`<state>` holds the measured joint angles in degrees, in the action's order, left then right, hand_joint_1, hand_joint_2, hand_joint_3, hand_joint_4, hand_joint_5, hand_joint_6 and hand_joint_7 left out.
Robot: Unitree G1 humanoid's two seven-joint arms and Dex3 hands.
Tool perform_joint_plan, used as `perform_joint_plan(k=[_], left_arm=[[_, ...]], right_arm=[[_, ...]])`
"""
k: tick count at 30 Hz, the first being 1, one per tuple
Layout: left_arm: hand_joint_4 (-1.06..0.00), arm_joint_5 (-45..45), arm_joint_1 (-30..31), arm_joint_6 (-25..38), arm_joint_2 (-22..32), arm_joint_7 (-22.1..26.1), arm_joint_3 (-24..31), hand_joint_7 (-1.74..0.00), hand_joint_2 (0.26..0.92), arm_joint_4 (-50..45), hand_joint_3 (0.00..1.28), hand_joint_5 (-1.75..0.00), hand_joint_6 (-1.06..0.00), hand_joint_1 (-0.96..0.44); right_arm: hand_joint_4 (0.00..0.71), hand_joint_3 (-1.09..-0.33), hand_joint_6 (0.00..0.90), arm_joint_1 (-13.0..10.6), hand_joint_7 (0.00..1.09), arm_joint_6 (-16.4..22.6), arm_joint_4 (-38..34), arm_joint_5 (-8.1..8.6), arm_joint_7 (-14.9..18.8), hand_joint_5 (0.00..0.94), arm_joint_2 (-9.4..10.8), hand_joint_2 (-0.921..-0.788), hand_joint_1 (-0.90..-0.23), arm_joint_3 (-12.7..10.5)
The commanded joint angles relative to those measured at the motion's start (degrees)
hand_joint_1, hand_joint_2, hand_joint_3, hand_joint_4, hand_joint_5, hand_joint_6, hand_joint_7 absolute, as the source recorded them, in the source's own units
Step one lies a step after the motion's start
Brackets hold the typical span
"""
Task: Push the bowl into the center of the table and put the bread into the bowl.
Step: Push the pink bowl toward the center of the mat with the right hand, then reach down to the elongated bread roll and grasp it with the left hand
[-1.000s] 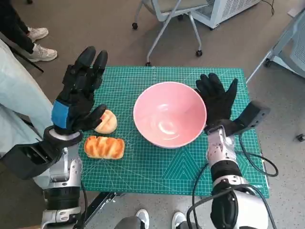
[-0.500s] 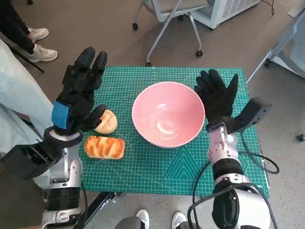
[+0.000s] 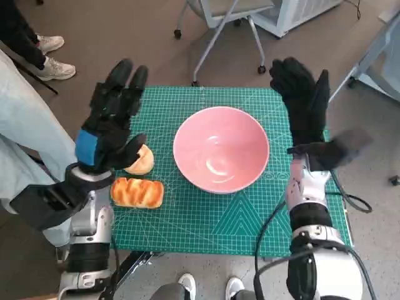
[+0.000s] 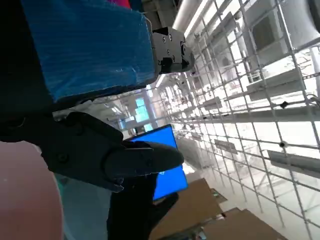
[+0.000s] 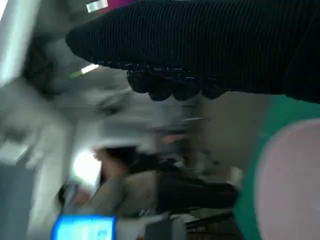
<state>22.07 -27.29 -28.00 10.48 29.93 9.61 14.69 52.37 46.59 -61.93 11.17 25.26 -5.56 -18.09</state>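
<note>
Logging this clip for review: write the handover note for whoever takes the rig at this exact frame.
Left hand: open, raised over the table's left side, holding nothing.
Right hand: open, raised beside the bowl, not touching it.
Pink bowl: upright and empty, about mid-mat.
Bread: on the mat left of the bowl; a second roll behind it.
Done: bowl looks centred. Left: bread into bowl.

bowl (image 3: 221, 149) mid-mat – bread (image 3: 137, 192) just left, small gap btwn, mat (image 3: 206, 219) open in front
</note>
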Motion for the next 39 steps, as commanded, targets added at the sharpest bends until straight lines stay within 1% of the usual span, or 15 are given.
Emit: perform_joint_plan(k=[1,5,8,9,11,14,16,20,24,31,39], left_arm=[[-0.1,0.0,-2.5,1.1,-1.0,0.1,-1.0,-0.36,0.921,0.5,0.43,0.0,0.0,-0.62],[-0.1,0.1,-3.5,2.2,-1.5,0.2,-1.8,-0.38,0.921,-0.3,0.43,0.0,0.0,-0.6],[-0.1,0.0,-4.5,2.7,-1.6,0.5,-2.3,-0.39,0.921,-0.4,0.43,0.0,0.0,-0.6],[-0.1,-0.1,-4.9,2.8,-1.6,0.6,-2.4,-0.38,0.921,-0.4,0.43,0.0,0.0,-0.6],[-0.1,0.0,-5.7,3.1,-1.5,0.9,-2.7,-0.38,0.921,-0.3,0.43,0.0,0.0,-0.6],[-0.1,0.1,-7.0,3.6,-1.5,1.5,-3.0,-0.39,0.921,-0.3,0.43,0.0,0.0,-0.61],[-0.1,0.1,-7.8,3.9,-1.5,1.8,-3.1,-0.4,0.921,-0.2,0.43,0.0,0.0,-0.61],[-0.1,-0.1,-9.0,4.5,-1.5,2.3,-3.6,-0.41,0.921,-0.3,0.44,0.0,0.0,-0.6],[-0.11,-0.5,-9.7,5.0,-1.4,2.6,-4.1,-0.41,0.921,-0.8,0.44,0.0,0.0,-0.59],[-0.1,-0.8,-10.3,4.8,-1.1,3.2,-4.5,-0.41,0.921,-0.9,0.44,0.0,0.0,-0.58],[-0.11,-1.9,-10.6,4.4,0.3,4.0,-4.5,-0.42,0.921,-1.4,0.44,0.0,0.0,-0.58]], right_arm=[[0.163,-0.77,0.232,-4.4,0.17,1.8,7.1,2.29,4.6,0.022,-0.1,-0.921,-0.667,1.8],[0.166,-0.776,0.235,-6.8,0.19,0.8,13.4,4.78,7.3,0.021,0.0,-0.921,-0.664,3.0],[0.169,-0.779,0.235,-9.1,0.2,-0.8,19.0,6.13,8.4,0.021,0.2,-0.921,-0.66,4.6],[0.175,-0.779,0.207,-9.8,0.25,-1.3,20.6,6.35,8.6,0.015,0.2,-0.921,-0.66,5.0],[0.183,-0.781,0.133,-11.1,0.4,-1.9,23.4,6.29,8.8,0.007,0.0,-0.921,-0.659,6.0],[0.187,-0.781,0.091,-12.8,0.48,-3.0,26.8,5.96,8.7,0.003,-0.6,-0.921,-0.658,7.3],[0.187,-0.78,0.08,-13.6,0.5,-3.7,28.5,5.84,8.6,0.002,-1.0,-0.921,-0.658,7.9],[0.186,-0.776,0.066,-14.7,0.52,-4.6,30.9,5.25,7.9,0.001,-1.8,-0.921,-0.662,8.7],[0.186,-0.773,0.055,-15.4,0.53,-5.2,32.5,4.81,6.9,0.0,-2.3,-0.921,-0.664,9.1],[0.185,-0.762,0.041,-16.1,0.54,-6.0,33.8,4.58,5.3,0.0,-2.1,-0.921,-0.666,9.7],[0.184,-0.759,0.033,-16.2,0.55,-5.6,33.6,4.24,4.1,0.0,-1.8,-0.921,-0.665,10.3]])
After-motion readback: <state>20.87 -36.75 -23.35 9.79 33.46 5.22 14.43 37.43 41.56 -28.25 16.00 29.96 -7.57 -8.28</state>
